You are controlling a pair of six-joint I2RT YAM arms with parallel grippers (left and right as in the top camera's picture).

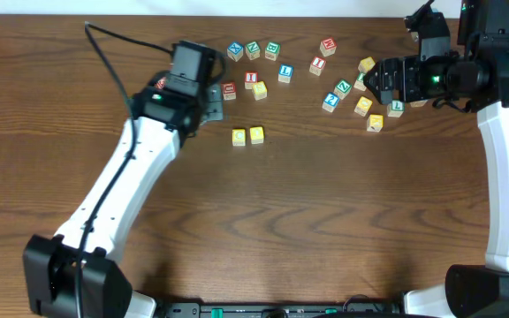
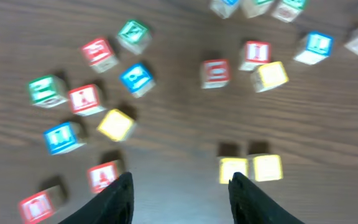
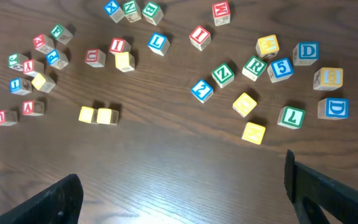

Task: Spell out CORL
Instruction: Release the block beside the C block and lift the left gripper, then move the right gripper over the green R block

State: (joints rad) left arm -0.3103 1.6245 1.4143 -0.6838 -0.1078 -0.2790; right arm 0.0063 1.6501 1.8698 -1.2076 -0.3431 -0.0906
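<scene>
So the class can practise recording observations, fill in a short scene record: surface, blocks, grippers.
Surface: wooden table
Loose blocks: lettered cubes scattered across the upper part of the overhead view
Set apart: two yellow blocks side by side, letters unreadable
Readable letters: blue L block, green R block
Left gripper: open, empty
Right gripper: open, empty
</scene>
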